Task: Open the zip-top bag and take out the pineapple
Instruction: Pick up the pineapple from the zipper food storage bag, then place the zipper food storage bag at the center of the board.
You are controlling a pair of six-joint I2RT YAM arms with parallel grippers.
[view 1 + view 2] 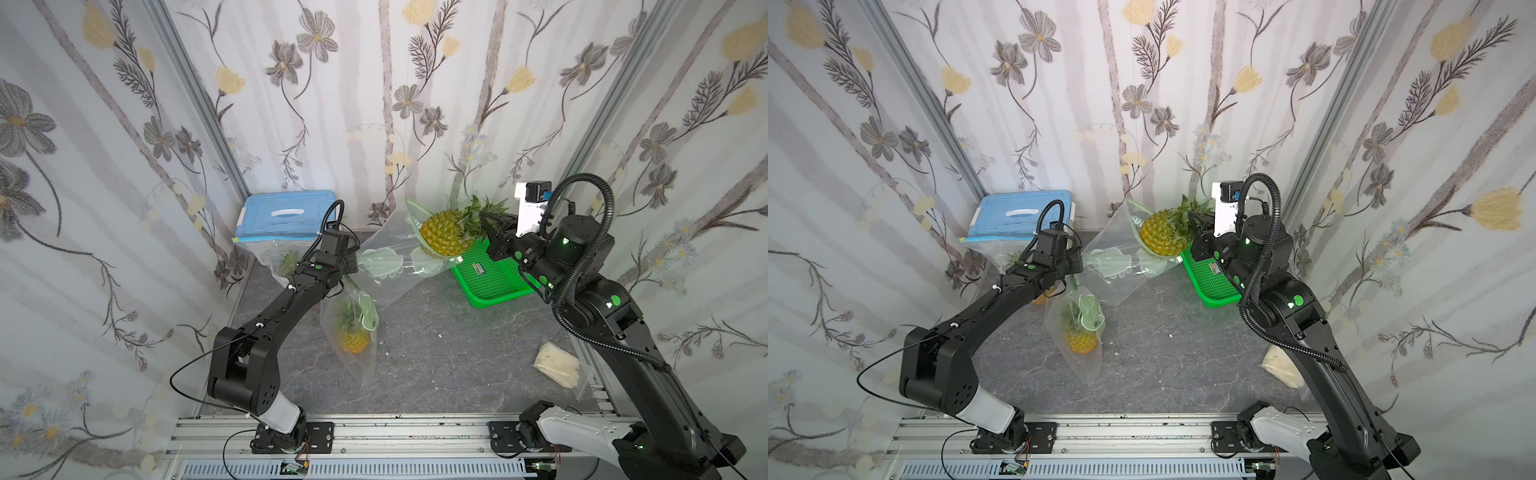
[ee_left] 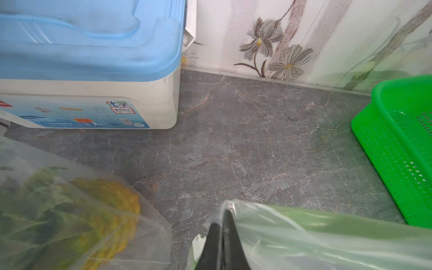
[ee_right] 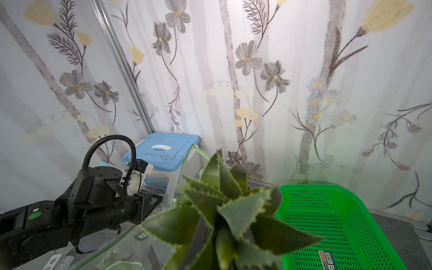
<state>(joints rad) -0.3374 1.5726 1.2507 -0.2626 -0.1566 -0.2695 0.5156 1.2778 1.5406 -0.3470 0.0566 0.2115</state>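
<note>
Looks to me like this is mostly done: the bag (image 1: 388, 270) is open, and the right gripper (image 1: 486, 222), middle right of the frame, is clamped tight on the leafy top of the pineapple (image 1: 444, 235) and holds it up in the air at the bag's mouth. The fruit's bottom seems to sit just inside the green zip edge, though I can't say for sure. The left gripper (image 2: 223, 222) is pinched closed on the plastic at the bag's other end. I'd guess what's left is pulling the fruit fully clear and setting it down, probably in the green basket (image 1: 498, 286) right below it. The table (image 1: 436, 353) is dark grey with marble-style veins. Another bagged pineapple (image 1: 353, 336) lies mid-frame, a third (image 1: 276, 259) leans on the blue-lidded box (image 1: 286, 218) at the back, and there's a white packet (image 1: 557, 365) lower right. Flowery walls (image 1: 353, 83) on three sides, metal rail (image 1: 395, 432) along the bottom.
</note>
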